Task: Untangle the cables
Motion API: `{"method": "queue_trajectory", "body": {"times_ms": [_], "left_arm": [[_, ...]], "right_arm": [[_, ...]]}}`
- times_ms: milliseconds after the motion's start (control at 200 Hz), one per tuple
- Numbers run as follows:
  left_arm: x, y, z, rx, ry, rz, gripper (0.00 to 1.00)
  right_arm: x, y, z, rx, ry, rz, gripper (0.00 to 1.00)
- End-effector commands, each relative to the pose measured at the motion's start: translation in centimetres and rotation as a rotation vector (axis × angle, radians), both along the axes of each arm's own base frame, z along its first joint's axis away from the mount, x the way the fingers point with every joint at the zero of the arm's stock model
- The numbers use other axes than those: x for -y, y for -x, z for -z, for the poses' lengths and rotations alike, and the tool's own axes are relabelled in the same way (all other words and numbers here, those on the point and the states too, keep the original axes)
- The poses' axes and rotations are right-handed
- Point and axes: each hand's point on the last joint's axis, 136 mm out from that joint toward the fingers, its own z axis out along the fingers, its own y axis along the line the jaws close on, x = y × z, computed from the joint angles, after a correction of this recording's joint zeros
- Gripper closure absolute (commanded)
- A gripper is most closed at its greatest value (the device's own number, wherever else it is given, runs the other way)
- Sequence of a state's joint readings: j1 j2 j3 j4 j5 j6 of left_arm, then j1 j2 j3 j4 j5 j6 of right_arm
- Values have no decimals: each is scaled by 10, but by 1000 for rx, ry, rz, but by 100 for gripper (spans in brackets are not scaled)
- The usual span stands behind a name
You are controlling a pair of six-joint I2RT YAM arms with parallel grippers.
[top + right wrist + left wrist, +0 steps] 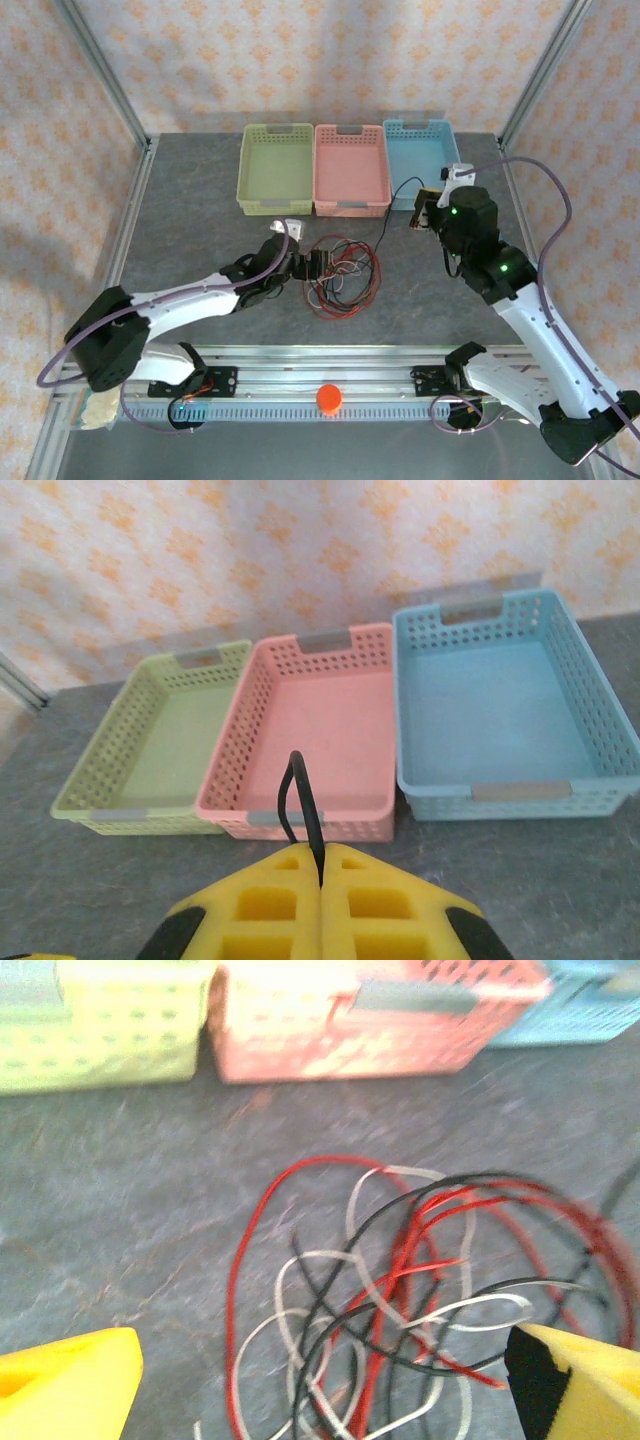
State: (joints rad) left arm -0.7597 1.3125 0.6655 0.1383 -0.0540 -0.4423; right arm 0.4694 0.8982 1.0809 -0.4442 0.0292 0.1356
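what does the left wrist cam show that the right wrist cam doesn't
Left wrist: the loose tangle of red, black and white cables on the table, between the left gripper's open yellow fingers. Right wrist: the right gripper shut on one black cable. Both: the green basket, pink basket and blue basket.

Left tool (320,1380) gapes wide and low; right tool (322,865) is clamped, raised.

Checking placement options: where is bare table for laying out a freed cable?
Bare table left of the green basket; also between the cables and the right arm. Crowded in the middle, where the left gripper meets the cables.
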Motion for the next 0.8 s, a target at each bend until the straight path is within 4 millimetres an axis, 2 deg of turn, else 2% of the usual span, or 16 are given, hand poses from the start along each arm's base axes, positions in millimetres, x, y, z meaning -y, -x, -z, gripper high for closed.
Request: {"method": "queue_trajectory", "body": {"times_ms": [0, 185, 335, 531, 796], "left_arm": [[22, 2, -45, 134, 96, 115, 5], [75, 4, -103, 202, 257, 351, 8], [102, -3, -127, 258, 327, 437, 9], [136, -23, -135, 278, 348, 516, 9], [162, -56, -123, 254, 314, 498, 9]], "right_arm": [[-8, 6, -39, 101, -10, -72, 100], [-21, 8, -66, 162, -30, -147, 100], [-26, 6, -87, 209, -36, -175, 100], [-24, 6, -123, 292, -54, -166, 100], [-15, 6, -170, 387, -69, -118, 100]]}}
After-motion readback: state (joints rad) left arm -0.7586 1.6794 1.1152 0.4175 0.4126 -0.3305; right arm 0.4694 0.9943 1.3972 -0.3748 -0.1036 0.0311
